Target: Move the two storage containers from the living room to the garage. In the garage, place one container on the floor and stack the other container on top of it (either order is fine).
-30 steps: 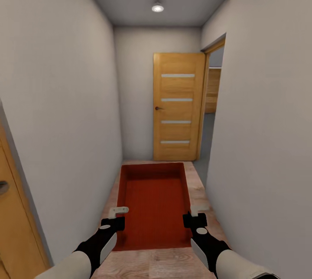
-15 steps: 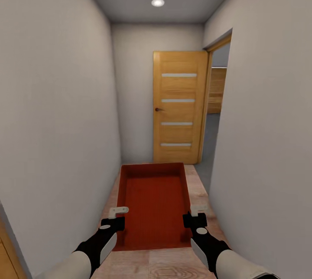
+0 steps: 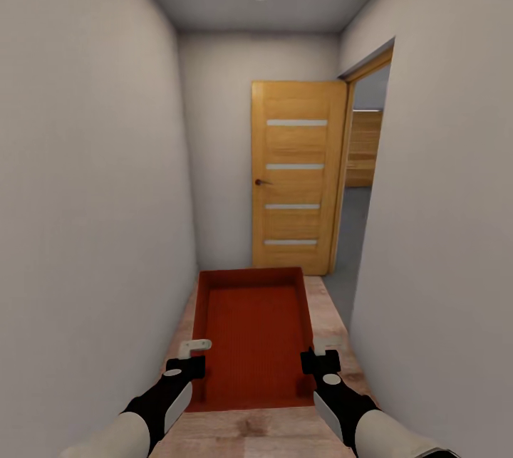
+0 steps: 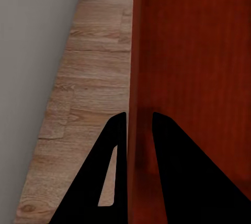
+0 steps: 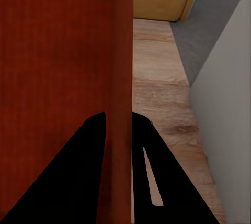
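Observation:
One red-orange storage container (image 3: 253,333) hangs level in front of me over the light wood hallway floor, held by both long walls. My left gripper (image 3: 194,357) is shut on its left wall (image 4: 137,77), a black finger on each side. On the opposite wall (image 5: 123,67) my right gripper (image 3: 317,352) is shut the same way. The living room and the garage are out of view.
Narrow hallway with white walls (image 3: 92,194) close on both sides. An open wooden door (image 3: 296,173) stands against the end wall. Beside it a doorway (image 3: 360,180) on the right opens onto a grey floor (image 5: 214,20).
The whole view has moved forward down the hallway; the end door and right doorway look nearer, and the wooden door at the left edge has passed out of view. The grip on the container is unchanged.

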### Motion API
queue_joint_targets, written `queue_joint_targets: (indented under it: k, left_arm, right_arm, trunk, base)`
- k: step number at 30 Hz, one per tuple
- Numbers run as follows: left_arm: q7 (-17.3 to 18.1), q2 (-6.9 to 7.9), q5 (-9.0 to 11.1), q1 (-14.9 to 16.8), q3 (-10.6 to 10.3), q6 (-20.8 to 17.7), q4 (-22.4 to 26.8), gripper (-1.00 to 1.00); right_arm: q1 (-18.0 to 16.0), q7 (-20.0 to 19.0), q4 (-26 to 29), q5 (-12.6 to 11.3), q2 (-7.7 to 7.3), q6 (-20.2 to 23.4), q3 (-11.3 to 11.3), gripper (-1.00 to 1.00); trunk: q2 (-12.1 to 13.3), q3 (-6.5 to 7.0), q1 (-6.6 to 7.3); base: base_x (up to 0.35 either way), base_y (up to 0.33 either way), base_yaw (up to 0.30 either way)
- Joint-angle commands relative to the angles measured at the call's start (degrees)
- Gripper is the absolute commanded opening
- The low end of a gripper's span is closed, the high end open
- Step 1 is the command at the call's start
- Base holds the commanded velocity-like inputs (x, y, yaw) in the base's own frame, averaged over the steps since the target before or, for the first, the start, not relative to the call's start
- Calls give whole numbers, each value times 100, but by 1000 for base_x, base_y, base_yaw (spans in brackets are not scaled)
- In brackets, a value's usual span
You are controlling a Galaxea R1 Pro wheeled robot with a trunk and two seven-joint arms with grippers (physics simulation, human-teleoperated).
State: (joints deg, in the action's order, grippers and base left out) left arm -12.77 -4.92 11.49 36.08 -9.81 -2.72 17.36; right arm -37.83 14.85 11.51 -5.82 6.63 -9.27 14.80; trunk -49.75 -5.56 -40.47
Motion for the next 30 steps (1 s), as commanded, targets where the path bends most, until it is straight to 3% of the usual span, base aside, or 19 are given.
queue_joint_targets:
  k: [1, 30]
  left_arm:
    - [-235, 176, -94, 5, 295, -27, 39, -100]
    - [-235, 176, -94, 5, 295, -27, 31, -100]
  right_arm:
    - [-5, 123, -18, -534, -4, -40, -241, -100]
    - [-9, 123, -18, -534, -4, -47, -241, -100]
  trunk:
    - [-6, -9, -4]
    - [-6, -9, -4]
  base:
    - [322, 0, 0]
    - [322, 0, 0]
